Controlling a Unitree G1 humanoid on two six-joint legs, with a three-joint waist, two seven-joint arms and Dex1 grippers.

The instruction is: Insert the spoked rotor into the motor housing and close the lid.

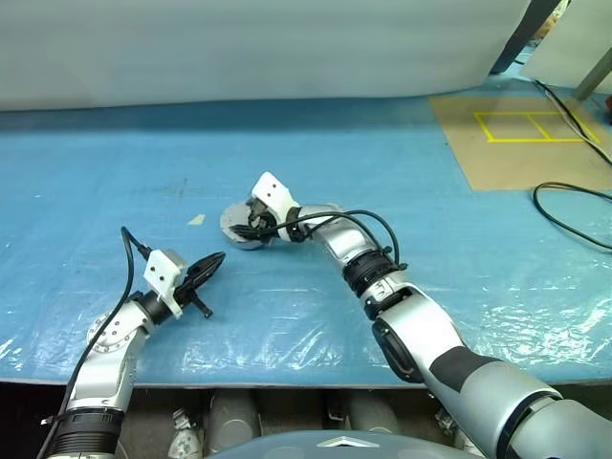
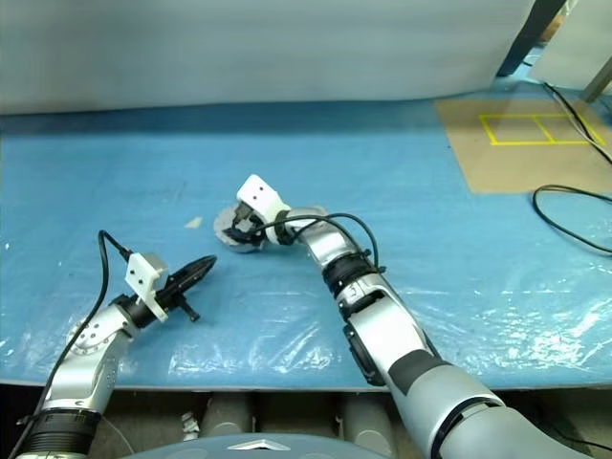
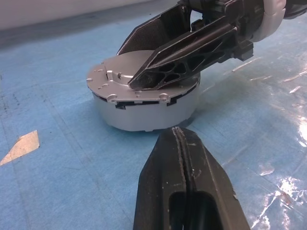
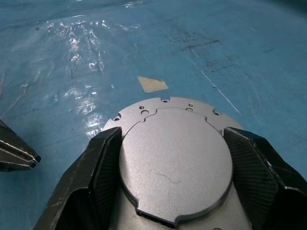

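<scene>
This looks like a robotics lab or test workshop. The desk [image 1: 115, 143] is covered by a blue mat under a crinkled clear plastic sheet [image 1: 287, 325]. A plain pale backdrop [image 1: 239, 48] closes off the far side. On the desk to the right lies a brown board marked with yellow tape squares [image 1: 526, 126], and a loose black cable [image 1: 574, 215] loops beside it. A machined silver-grey motor housing [image 3: 144, 108] sits on the mat.
</scene>
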